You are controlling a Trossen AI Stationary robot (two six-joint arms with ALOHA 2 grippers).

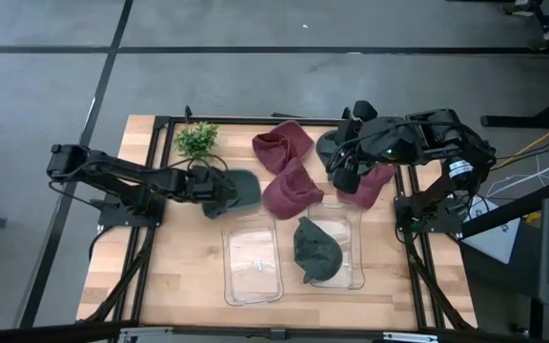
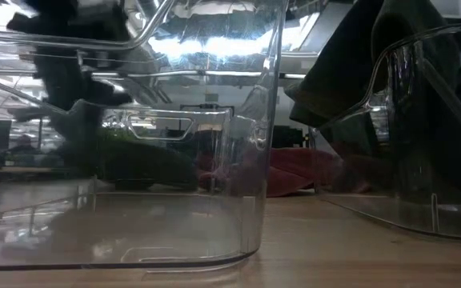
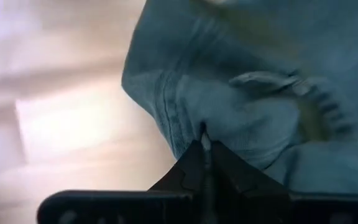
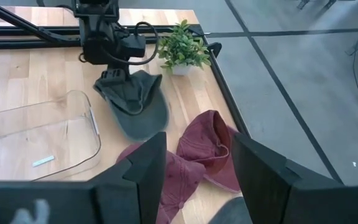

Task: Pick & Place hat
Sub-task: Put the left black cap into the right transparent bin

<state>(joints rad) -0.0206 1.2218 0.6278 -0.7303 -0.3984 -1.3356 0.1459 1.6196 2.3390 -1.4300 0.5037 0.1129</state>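
- Left gripper [image 3: 205, 144], lower centre of the left wrist frame: pinched fully together on a fold of the grey-green hat [image 3: 241, 93], cloth bunched between the tips.
- Soft, light and floppy by the look of it; likely to sag and drape once lifted, brim alone giving some stiffness. No risk of breakage; main risk a thin fold slipping out of the pinch.
- Best hold, as judged: a thick gather at the crown edge or the seam by the brim, not a single layer.
- In the high view, same hat [image 1: 241, 191] left of centre on the wooden table [image 1: 160, 276], just above the empty left clear bin [image 1: 252, 262].
- Faded grey-green cotton, visible stitching and a row of seams, crumpled crown, rounded brim.
- Lower centre-right: a second dark green hat [image 1: 317, 252] already lying in the right clear bin [image 1: 355, 257].
- Upper centre: maroon hats [image 1: 286, 167] heaped together, close to the bins' far ends; small potted plant [image 1: 196, 139] at upper left of the table.
- Right gripper [image 4: 194, 168], upper right of the high view: fingers partly open, holding nothing, hovering over the maroon pile.
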